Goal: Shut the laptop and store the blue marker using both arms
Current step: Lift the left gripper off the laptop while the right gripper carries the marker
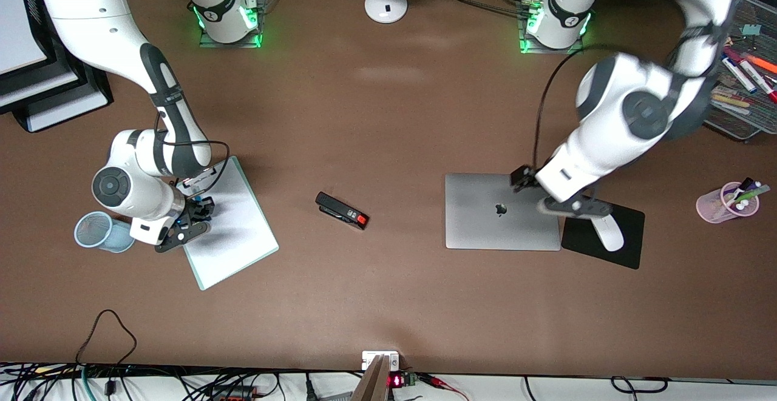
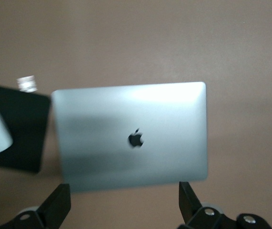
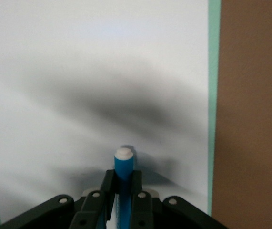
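Right gripper [image 3: 122,191] clenched on blue marker [image 3: 124,167] above whiteboard [image 3: 78,71]; lift straight. Left gripper [image 2: 124,205] released over shut laptop [image 2: 131,136].

A black stapler [image 1: 342,210] with a red end lies in the middle of the brown table [image 1: 388,304]. Toward the right arm's end from the stapler lies a white board [image 1: 234,231] with a green edge, and past it a blue mesh cup [image 1: 102,232] stands upright. Toward the left arm's end from the stapler is a black mouse pad [image 1: 613,244] with a white mouse [image 1: 609,232] on it, then a pink cup [image 1: 726,203] full of markers. A white lamp base [image 1: 386,5] stands farther from the front camera than the stapler.
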Tool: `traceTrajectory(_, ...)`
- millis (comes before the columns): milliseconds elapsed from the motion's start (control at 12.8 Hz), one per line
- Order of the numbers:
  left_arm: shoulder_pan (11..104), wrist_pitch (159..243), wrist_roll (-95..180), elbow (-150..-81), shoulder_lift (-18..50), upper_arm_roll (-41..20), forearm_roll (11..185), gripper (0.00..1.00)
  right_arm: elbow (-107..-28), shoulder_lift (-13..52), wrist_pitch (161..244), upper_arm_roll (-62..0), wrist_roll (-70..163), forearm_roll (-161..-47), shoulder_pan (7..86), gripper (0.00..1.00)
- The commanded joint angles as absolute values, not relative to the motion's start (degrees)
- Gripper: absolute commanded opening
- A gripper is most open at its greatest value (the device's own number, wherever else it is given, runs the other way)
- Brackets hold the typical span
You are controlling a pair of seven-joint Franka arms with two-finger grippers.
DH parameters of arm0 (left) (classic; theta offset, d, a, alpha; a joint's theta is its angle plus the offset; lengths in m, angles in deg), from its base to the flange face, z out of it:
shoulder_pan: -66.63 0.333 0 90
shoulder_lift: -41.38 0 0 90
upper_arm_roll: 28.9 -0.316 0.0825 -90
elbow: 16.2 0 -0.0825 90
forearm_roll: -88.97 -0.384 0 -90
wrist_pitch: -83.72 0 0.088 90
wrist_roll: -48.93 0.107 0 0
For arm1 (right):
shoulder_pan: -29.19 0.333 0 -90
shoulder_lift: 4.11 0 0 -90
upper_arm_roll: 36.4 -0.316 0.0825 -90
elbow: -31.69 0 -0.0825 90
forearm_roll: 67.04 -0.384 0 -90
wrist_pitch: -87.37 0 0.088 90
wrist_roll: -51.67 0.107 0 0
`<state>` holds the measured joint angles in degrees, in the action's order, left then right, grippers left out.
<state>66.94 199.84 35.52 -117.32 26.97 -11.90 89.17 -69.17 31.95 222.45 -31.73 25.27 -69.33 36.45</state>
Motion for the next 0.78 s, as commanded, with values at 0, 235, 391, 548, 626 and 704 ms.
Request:
traceTrajectory(0, 69.43, 192.82, 36.36, -118.94, 35.21, -11.68, 89.24, 1.0, -69.83, 26.93, 221.94, -31.91, 23.99, -69.5, 36.4, 0.03)
traceTrajectory(235, 69.62, 187.45, 37.41, -118.94, 40.13, -11.94, 89.32, 1.0, -70.0, 19.91, 220.18, -31.91, 21.29, -69.32, 36.31, 0.03)
traceTrajectory(391, 70.23, 184.81, 37.33, -118.94, 42.51, -11.94, 89.32, 1.0, -69.91, 15.86, 220.26, -31.56, 8.41, -68.62, 34.48, 0.03)
traceTrajectory(548, 71.19, 182.35, 37.5, -118.85, 45.06, -11.85, 89.32, 1.0, -69.83, 12.87, 220.88, -31.56, -4.96, -69.14, 31.23, 0.03)
traceTrajectory(626, 71.2, 181.12, 37.5, -118.77, 46.29, -11.51, 89.32, 1.0, -69.83, 11.72, 221.05, -31.56, -10.76, -69.49, 29.73, 0.03)
traceTrajectory(704, 71.11, 179.8, 37.5, -118.77, 46.74, -11.15, 89.32, 1.0, -69.74, 10.84, 221.23, -31.56, -15.25, -69.67, 29.11, 0.03)
